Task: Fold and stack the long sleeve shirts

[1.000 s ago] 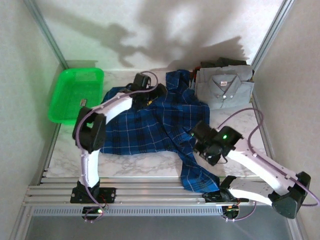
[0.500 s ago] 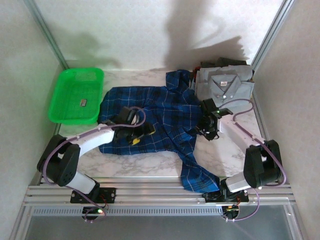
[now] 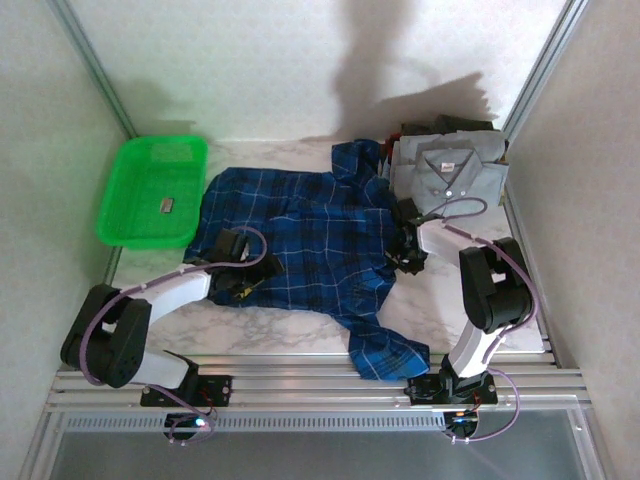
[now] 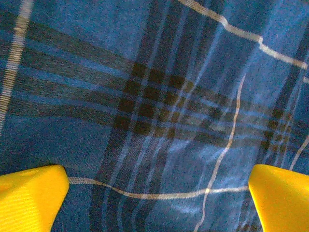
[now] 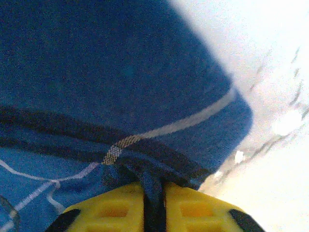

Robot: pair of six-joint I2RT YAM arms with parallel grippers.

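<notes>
Now the blue plaid shirt (image 3: 300, 240) is seen spread across the middle of the surface (image 3: 465, 295). Its right edge is pinched by the right claw (image 5: 153, 193), while the left claw (image 4: 154, 188) is held spread wide just over the cloth; the grey shirt (image 3: 450, 172) is stacked folded far right.

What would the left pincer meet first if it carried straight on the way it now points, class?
The dark blue plaid shirt. The left pincer, jaws wide open, points straight at the cloth, which seems close ahead, though depth is hard to judge.
</notes>
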